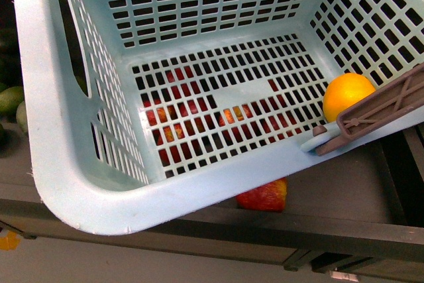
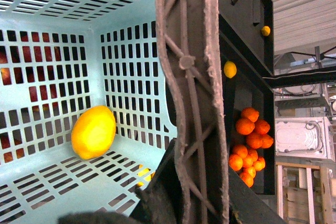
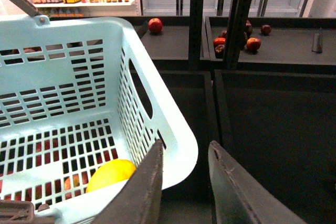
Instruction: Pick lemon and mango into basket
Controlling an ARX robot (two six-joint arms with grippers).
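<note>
Resting in the corner of the basket (image 1: 73,183) beside its brown handle (image 1: 377,107), the lemon (image 1: 348,95) is done; the mango is not inside, and I cannot tell whether it is among the red fruit (image 1: 263,195) glimpsed beneath the slotted floor. The right gripper (image 3: 185,148) hangs open and empty just outside the rim, while the left gripper (image 2: 199,205) looks clamped on the brown handle. Best to identify the dark maroon fruit first, then grasp across its narrow width
</note>
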